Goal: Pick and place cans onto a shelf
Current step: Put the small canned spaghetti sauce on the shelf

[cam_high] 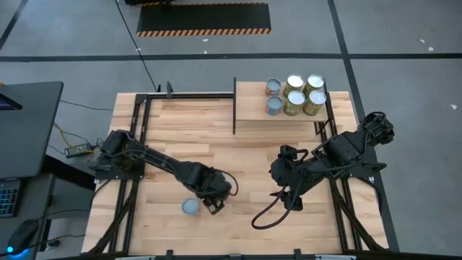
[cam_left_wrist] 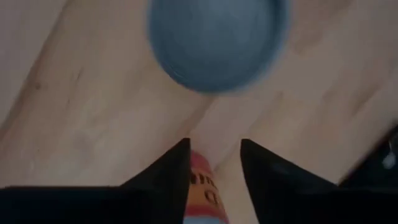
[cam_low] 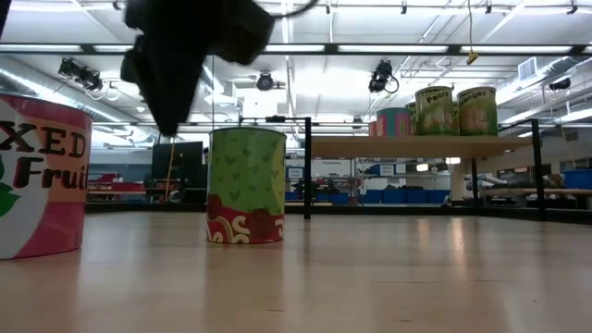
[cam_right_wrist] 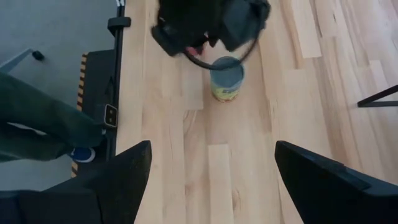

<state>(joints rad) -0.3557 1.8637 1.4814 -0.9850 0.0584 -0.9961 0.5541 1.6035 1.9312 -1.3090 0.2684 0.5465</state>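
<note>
Several cans stand on the shelf at the far right. Two cans stand upright on the planks. One is a pink "Fruit" can with a blue-grey top. The other is a green can with a red base, also in the right wrist view. My left gripper points down between and above them with a narrow gap. A strip of red label shows through that gap. A blurred can top lies beyond the fingertips. My right gripper hangs open and raised over the table's right middle.
A thin dark upright post stands at the shelf's left edge. Black frame rails run along the table's sides. A cable loop hangs under my right arm. A person's leg stands beside the table. Bare planks lie between the arms and the shelf.
</note>
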